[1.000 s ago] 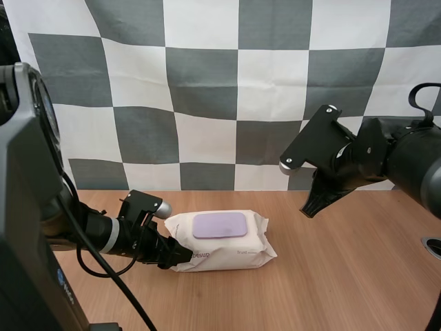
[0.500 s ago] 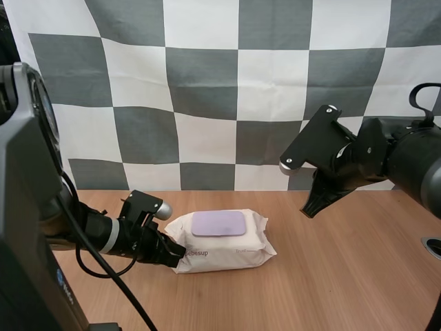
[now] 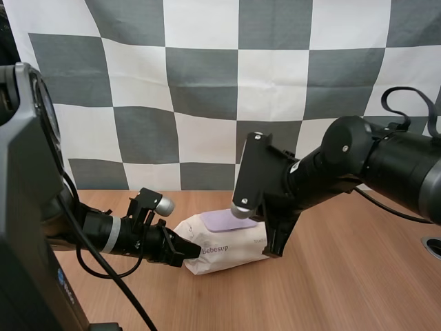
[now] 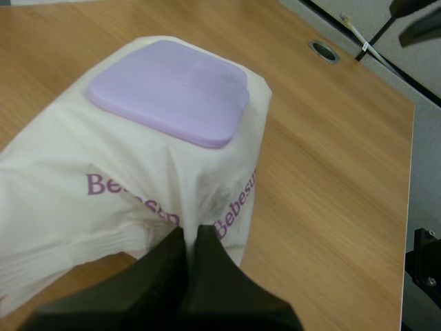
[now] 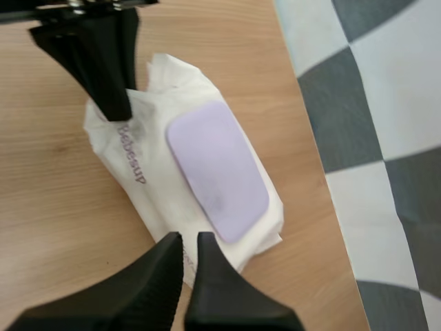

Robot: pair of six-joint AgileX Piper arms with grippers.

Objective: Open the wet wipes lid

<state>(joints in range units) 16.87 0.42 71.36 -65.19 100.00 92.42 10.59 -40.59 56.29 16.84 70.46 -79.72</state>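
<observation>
The left gripper (image 4: 186,238) was pressed together on the crinkled end of the wet wipes pack (image 4: 103,186). Its two black fingers showed only a hairline between them, and the white wrapper was bunched up right at their tips. Purple "Bebesup" lettering ran across the wrapper on either side of that pinch (one word was partly swallowed by a fold). Just beyond the lettering, on the pack's upper face, sat the lavender lid (image 4: 169,100), a rounded rectangle lying flush against the wrapper and closed.

The pack rested on the wooden table (image 4: 324,172) between the two arms. From the high view, its lid faced up and tipped somewhat toward the backdrop.

At the pack's other end was the right gripper (image 5: 185,241), pointing down. Its fingers were drawn nearly together with a thin slit between them, and the tips sat over the wrapper's edge just past one short end of the lid. I could not tell whether they touched the wrapper. From that arm's wrist view the left gripper showed at the far end of the pack, with its tips on the wrapper beside the lettering.
</observation>
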